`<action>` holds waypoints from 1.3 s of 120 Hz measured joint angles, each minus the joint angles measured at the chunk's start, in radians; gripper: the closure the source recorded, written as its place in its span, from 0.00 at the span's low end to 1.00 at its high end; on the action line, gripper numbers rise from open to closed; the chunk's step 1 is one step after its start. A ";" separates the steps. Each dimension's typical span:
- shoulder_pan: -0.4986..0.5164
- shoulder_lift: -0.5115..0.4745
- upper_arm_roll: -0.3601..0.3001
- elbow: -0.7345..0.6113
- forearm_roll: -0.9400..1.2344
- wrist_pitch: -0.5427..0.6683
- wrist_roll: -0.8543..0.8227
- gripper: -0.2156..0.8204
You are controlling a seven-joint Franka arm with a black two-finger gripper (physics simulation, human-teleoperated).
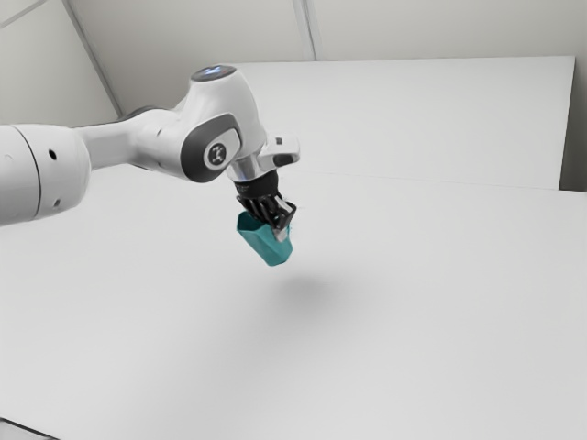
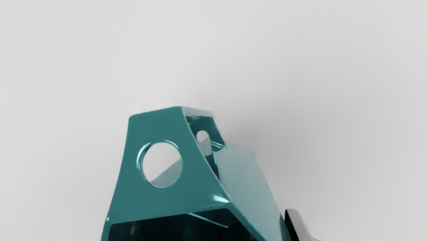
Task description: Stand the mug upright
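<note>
White surface (image 1: 440, 348) spreading wide across the exterior view, running back to a faint seam where a pale panel (image 1: 431, 119) is rising. Beyond it, a grey-white back wall (image 1: 440, 27) is showing a vertical joint; a side wall (image 1: 32, 55) is meeting it along a dark line at the exterior view's left. Darker strip (image 1: 578, 147) standing past the panel's end at the exterior view's right. Grey dark-edged object (image 1: 23, 433) poking into the near corner at the exterior view's left, too cut off to name.

Soft shadow (image 1: 307, 288) lying on the surface below the teal mug (image 1: 266, 242), which is hanging in the air, tilted, its wide end up by the gripper (image 1: 281, 223). Gripper clamping the mug by its side; in the wrist view one finger (image 2: 297, 224) is pressing its outer wall, the other mostly hidden. Round hole showing in a flat teal face (image 2: 150, 201).
</note>
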 joint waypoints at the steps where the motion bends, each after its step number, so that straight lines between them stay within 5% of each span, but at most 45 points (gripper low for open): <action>1: 0.002 -0.003 0.000 -0.003 0.005 -0.001 -0.004 0.92; 82: 0.071 -0.019 -0.005 -0.197 0.123 0.135 -0.196 0.92; 156: 0.088 0.046 -0.003 -0.202 0.151 0.215 -0.259 0.92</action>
